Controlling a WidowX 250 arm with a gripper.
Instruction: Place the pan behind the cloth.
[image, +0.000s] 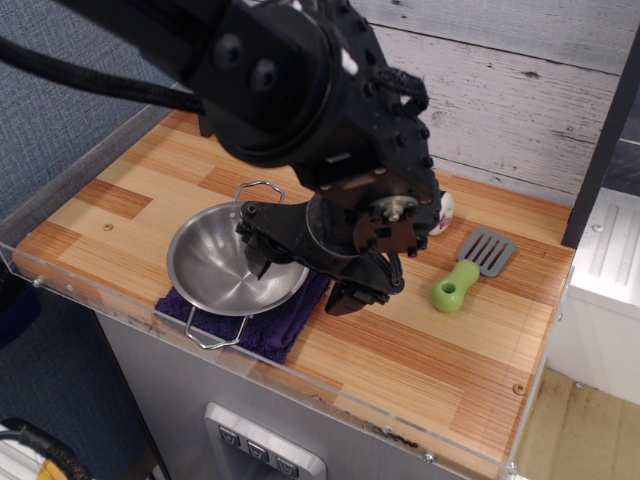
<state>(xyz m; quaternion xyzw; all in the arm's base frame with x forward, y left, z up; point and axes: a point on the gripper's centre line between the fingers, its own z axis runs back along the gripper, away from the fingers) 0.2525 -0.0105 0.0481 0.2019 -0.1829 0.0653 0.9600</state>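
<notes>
While the black robot arm fills the upper centre of the frame, its gripper (302, 272) hangs low at the right rim of the pan (228, 268), one finger (263, 245) reaching down inside the bowl and the other (352, 292) outside, to the right; the jaws stand apart across the rim, though whether they touch the metal cannot be told. The stainless-steel pan sits on the dark purple cloth (255, 323) in the lower left of the frame, one wire loop handle toward the back and one overhanging the front edge of the wooden counter (420, 350). Right of centre lies a spatula (470, 268) with a green handle and grey blade. Just behind the arm, a small white and red object (440, 212) peeks out, mostly hidden.
</notes>
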